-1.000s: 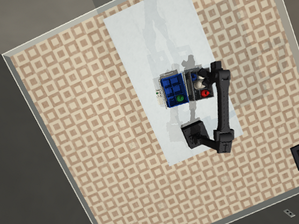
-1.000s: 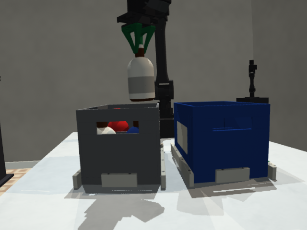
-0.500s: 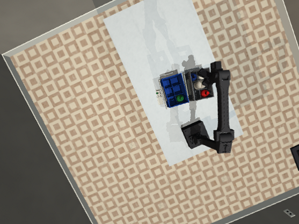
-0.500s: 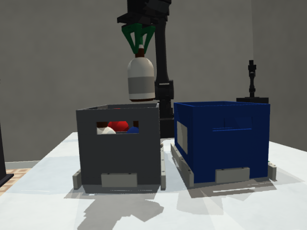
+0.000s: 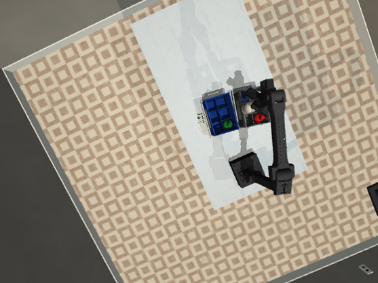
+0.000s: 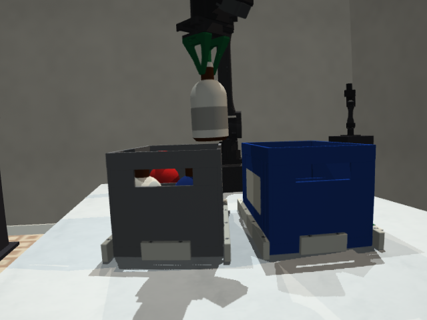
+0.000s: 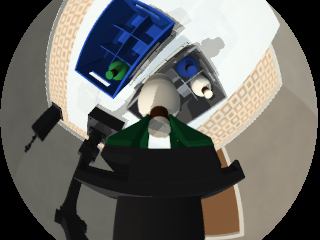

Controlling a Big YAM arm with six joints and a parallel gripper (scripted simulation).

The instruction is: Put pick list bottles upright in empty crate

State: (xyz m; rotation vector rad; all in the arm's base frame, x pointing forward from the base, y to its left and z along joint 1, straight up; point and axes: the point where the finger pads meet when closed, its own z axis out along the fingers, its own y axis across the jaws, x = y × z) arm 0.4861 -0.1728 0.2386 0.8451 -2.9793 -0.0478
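Observation:
My gripper (image 6: 207,71) (image 7: 159,118) is shut on the neck of a white-labeled bottle (image 5: 247,107) (image 6: 209,99) (image 7: 159,96). The bottle hangs about upright above the dark grey crate (image 6: 165,220), on its side toward the blue crate (image 6: 320,207) (image 7: 89,52). A green bottle (image 5: 227,124) (image 7: 117,71) stands in a corner compartment of the blue crate. The grey crate holds a red bottle (image 5: 258,117) (image 6: 165,175), a blue bottle (image 6: 185,181) (image 7: 186,66) and another white bottle (image 6: 149,181) (image 7: 201,86). The pick list (image 5: 202,124) lies beside the blue crate; its lines are too small to read.
The crates stand side by side with a narrow gap. Low light-grey blocks (image 6: 165,250) stand against their lower sides. The arm's base (image 5: 247,169) (image 7: 106,123) stands on the table near one end of the crates.

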